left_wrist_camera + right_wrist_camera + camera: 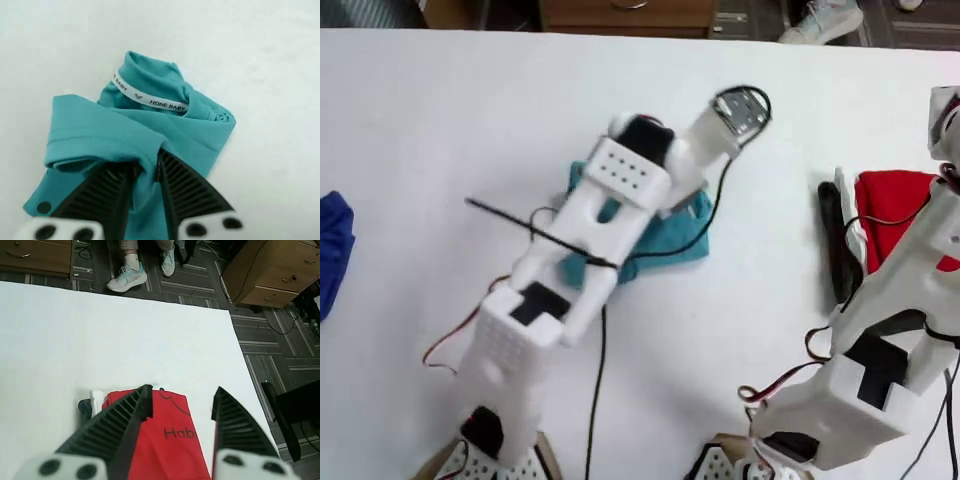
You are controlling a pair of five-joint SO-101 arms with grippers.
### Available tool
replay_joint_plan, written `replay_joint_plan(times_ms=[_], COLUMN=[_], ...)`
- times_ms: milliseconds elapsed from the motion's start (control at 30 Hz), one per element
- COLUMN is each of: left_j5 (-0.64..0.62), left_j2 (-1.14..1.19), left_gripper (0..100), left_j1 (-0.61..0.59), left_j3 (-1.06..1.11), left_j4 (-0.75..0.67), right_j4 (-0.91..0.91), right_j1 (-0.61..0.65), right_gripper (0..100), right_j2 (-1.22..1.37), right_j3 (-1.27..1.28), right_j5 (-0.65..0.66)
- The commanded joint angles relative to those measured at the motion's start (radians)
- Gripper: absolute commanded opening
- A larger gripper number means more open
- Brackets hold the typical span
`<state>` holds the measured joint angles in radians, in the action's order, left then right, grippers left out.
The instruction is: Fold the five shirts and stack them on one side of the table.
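Stack (892, 198) at 3 o'clock, seemingly three deep, under parted right tool (183, 392); left tool (147, 162) clamping teal shirt (150, 125); blue shirt (332, 245) pending.

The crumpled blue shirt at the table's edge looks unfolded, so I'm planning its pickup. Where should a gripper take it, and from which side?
Probably the rumpled edge of the crumpled blue fabric shirt that faces the middle of the white table, approached from above. The shirt lies bunched rather than flat, so a raised fold along that edge should give the fingers something to pinch.
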<state>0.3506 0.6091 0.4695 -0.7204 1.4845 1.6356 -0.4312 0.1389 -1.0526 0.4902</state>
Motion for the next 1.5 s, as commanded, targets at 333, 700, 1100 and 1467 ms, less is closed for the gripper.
replay_joint_plan(times_ms=[333,700,1100,1467], left_j5=[0.017,0.011,0.014,0.011], left_j2=[0.118,0.296,0.347,0.361], left_gripper=[2,2,16,20], left_j1=[0.014,-0.005,-0.008,-0.106], left_j3=[-0.041,-0.309,-0.642,-0.759], left_j4=[-0.196,-0.107,0.092,0.187], right_j4=[-0.016,-0.016,-0.016,-0.016], right_j1=[-0.004,-0.002,-0.001,-0.001], right_gripper=[20.5,20.5,20.5,20.5], right_j2=[-0.044,-0.047,-0.048,-0.048], right_j3=[-0.032,-0.031,-0.031,-0.031], right_j5=[-0.003,-0.003,-0.003,-0.003])
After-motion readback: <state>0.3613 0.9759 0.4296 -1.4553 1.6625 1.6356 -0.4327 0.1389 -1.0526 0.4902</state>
